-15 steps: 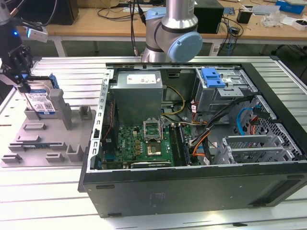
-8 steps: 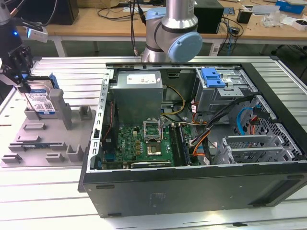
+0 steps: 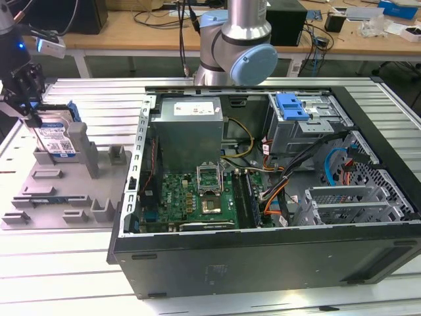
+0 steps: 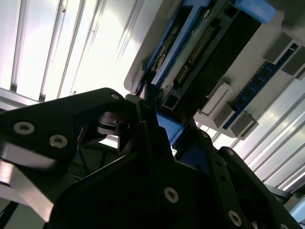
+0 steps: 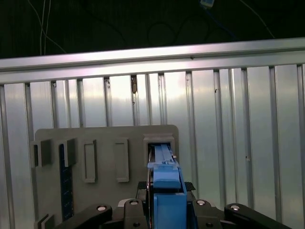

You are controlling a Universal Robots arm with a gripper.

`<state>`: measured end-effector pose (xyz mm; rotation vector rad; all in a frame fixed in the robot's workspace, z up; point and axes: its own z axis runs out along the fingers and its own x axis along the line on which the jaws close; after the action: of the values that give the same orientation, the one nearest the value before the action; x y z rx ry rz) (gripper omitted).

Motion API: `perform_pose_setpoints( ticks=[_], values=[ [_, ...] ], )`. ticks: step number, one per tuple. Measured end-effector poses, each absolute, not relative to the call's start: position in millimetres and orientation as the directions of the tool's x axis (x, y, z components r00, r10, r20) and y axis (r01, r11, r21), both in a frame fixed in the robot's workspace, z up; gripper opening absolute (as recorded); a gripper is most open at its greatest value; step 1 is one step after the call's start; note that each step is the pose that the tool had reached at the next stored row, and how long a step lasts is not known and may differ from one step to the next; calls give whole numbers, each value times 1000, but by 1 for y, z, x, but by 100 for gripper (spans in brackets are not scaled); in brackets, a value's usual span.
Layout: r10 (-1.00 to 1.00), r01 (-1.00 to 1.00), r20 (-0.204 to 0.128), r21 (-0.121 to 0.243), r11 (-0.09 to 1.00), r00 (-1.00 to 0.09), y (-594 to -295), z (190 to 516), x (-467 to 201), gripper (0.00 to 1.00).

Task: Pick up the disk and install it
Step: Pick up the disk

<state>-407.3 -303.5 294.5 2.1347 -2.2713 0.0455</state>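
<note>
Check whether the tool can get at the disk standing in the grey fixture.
Likely yes: the tool sits right at the top edge of the upright disk, with nothing between them; the grey fixture holds only its lower part.

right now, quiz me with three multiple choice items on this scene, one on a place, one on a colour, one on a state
1. Where is the disk? A: standing in the grey fixture. B: on the wooden bench. C: in a drive bay.
2. Colour of its carrier frame? A: red. B: blue. C: yellow.
3. The computer case is: A: shut. B: upside down. C: open, insides showing.
Answers: A, it stands upright in a fixture slot at the exterior view's left; B, blue in both wrist views; C, the green motherboard lies exposed.
</note>
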Motion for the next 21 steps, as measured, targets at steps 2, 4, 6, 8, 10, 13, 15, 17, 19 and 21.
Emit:
perform_pose_setpoints(
  ticks=[2, 4, 6, 8, 10, 13, 15, 17, 19, 21],
  values=[
    [-997, -998, 38, -4, 62, -62, -304, 298, -407, 37],
    [-997, -998, 38, -4, 62, -62, -304, 301, -407, 37],
    [-997, -998, 38, -4, 62, -62, -304, 306, -407, 37],
    [-997, -998, 38, -4, 62, -62, -304, 309, -407, 37],
    [-997, -998, 38, -4, 62, -62, -304, 312, -407, 37],
    [-997, -998, 38, -4, 62, -62, -304, 318, -407, 37],
    [-997, -998, 38, -4, 62, -62, -304, 321, -407, 37],
    [-997, -998, 38, -4, 62, -62, -304, 324, -407, 37],
    [-997, -998, 38, -4, 62, -62, -304, 329, -407, 37],
    [-997, -998, 38, -4, 62, -62, -304, 333, -407, 37]
  ],
)
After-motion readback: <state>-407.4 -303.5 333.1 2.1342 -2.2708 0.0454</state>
